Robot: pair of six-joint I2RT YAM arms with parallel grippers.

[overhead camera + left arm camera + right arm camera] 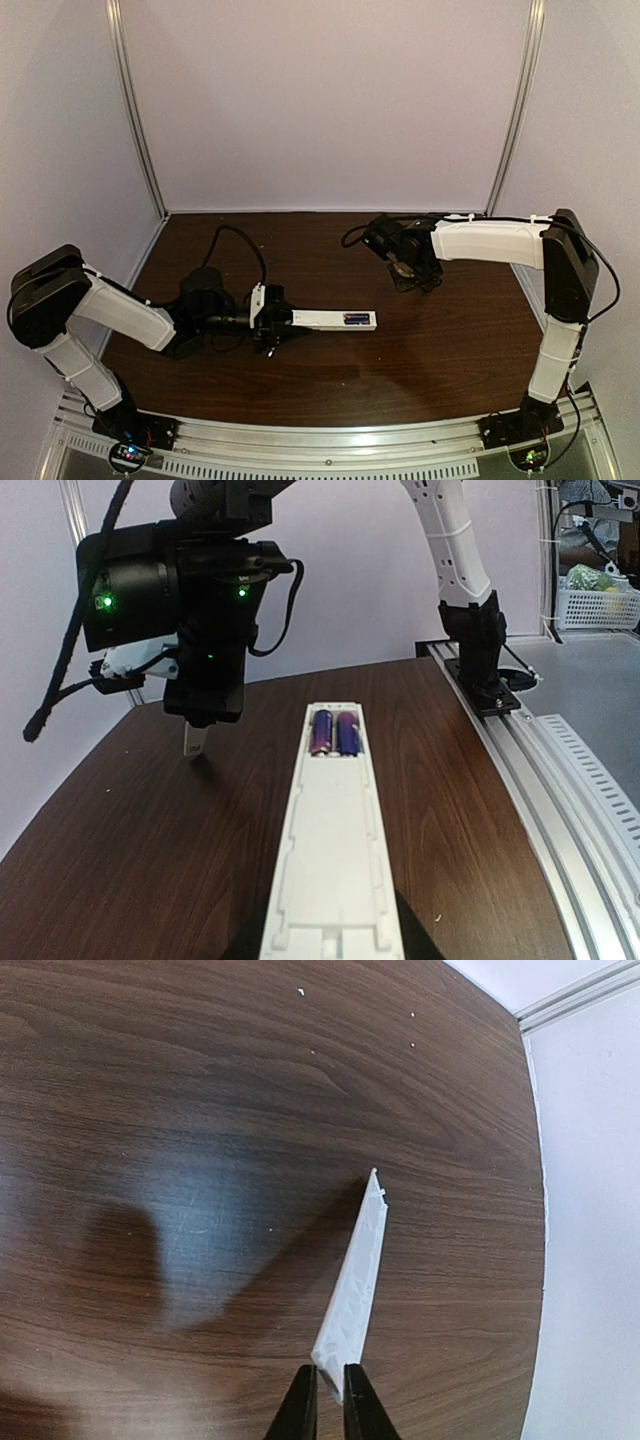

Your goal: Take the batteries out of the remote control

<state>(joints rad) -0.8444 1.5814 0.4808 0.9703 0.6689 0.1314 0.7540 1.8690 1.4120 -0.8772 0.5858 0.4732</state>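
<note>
**Cover off, 2 batteries left to pull**

The left fingers grip one end of the remote control over the desk, with 2 batteries seated in its open compartment. Well apart, the right fingers pinch the detached battery cover.

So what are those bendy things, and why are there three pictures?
Those are two robot arms, and each one ends in a two-finger pincher called a gripper. One picture looks down from above. The other two come from small cameras on the arms' wrists. The left gripper holds the remote control. Its back is open, so you can see two batteries inside. The right gripper pinches a thin white strip, probably the remote's lid. Underneath is a brown table.
</note>
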